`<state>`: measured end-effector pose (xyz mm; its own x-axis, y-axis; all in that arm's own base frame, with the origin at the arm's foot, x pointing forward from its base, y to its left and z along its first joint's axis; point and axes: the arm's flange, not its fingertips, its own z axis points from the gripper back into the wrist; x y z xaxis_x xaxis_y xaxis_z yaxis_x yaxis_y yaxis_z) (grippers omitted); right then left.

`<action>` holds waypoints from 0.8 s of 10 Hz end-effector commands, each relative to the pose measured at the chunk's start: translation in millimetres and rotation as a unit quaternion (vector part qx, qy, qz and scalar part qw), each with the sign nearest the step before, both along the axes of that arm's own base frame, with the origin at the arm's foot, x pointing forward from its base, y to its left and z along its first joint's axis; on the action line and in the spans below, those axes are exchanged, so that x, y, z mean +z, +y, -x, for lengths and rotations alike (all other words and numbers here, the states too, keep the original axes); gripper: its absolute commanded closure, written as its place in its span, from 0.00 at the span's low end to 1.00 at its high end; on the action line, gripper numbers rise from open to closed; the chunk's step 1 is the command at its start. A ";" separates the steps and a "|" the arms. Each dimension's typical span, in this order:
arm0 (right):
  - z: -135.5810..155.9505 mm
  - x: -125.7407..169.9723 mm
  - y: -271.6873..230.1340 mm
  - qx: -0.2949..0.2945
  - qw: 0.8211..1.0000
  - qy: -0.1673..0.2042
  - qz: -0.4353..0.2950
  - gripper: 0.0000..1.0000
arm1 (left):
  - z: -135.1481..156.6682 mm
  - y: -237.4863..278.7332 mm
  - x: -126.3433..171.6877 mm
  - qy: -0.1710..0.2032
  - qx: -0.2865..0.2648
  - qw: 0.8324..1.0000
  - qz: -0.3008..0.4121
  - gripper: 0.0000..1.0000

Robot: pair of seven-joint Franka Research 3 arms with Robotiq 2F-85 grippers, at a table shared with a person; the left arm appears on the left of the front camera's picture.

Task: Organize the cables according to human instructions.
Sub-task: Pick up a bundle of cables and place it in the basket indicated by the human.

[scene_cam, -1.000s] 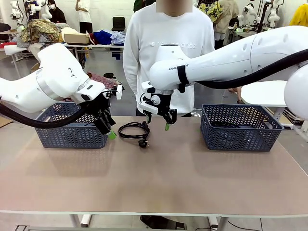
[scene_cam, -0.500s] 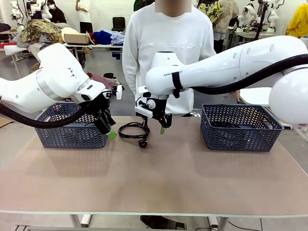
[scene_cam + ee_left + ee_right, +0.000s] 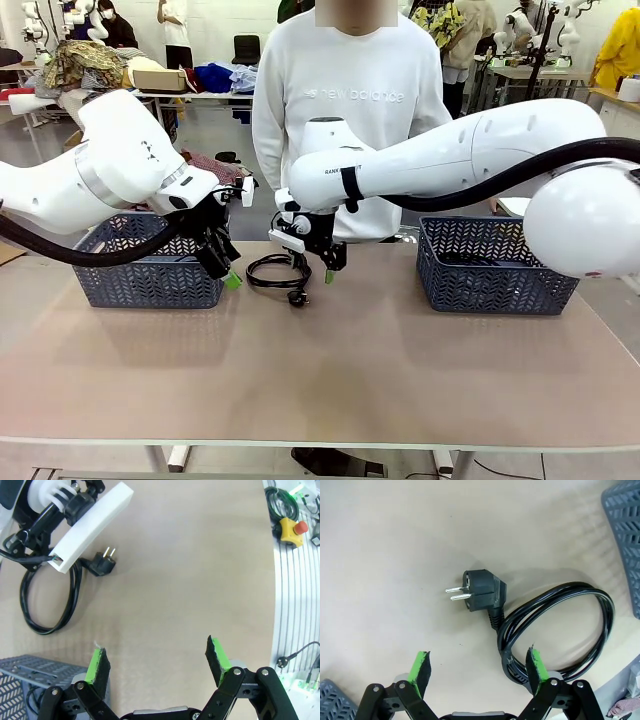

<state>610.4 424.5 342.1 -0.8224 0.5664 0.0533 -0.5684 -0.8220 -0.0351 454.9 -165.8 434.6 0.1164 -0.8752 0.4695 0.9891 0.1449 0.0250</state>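
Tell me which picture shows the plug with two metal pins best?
The right wrist view: the plug is close, both pins clear. The left wrist view shows it small, farther off. The front view shows a tiny dark lump on the table.

A black cable (image 3: pixel 277 271) lay flat on the worktop (image 3: pixel 330 370) as a round coil of several loops, between the two baskets and nearer the left one. Its chunky angled plug (image 3: pixel 482 591) rested just outside the coil, two bare metal pins pointing away from the loops
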 end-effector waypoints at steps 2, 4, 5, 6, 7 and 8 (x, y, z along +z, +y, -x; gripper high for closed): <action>-11.5 0.4 12.1 -0.018 1.000 0.004 0.024 0.00 | -0.8 1.2 1.0 0.000 0.001 1.000 0.000 0.00; -13.4 -3.3 15.2 -0.018 1.000 0.007 0.024 0.00 | -0.8 1.2 1.0 0.000 0.001 1.000 0.000 0.00; -14.7 -4.7 16.8 -0.017 1.000 0.008 0.025 0.00 | -0.8 1.2 1.0 0.000 0.001 1.000 0.000 0.00; -15.5 -6.0 18.2 -0.017 0.999 0.010 0.027 0.00 | -0.8 1.2 1.0 0.000 0.001 1.000 0.000 0.00; -15.9 -6.5 19.5 -0.015 0.999 0.012 0.028 0.00 | -0.8 1.2 1.0 0.000 0.001 1.000 0.000 0.00; -16.6 -7.6 20.7 -0.017 0.999 0.013 0.030 0.00 | -0.8 1.2 1.0 0.000 0.001 1.000 0.000 0.00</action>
<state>615.2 434.3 329.2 -0.8086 0.5836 0.0755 -0.5850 -0.8110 0.0033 454.9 -165.8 434.6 0.1164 -0.8752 0.4695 0.9891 0.1449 0.0249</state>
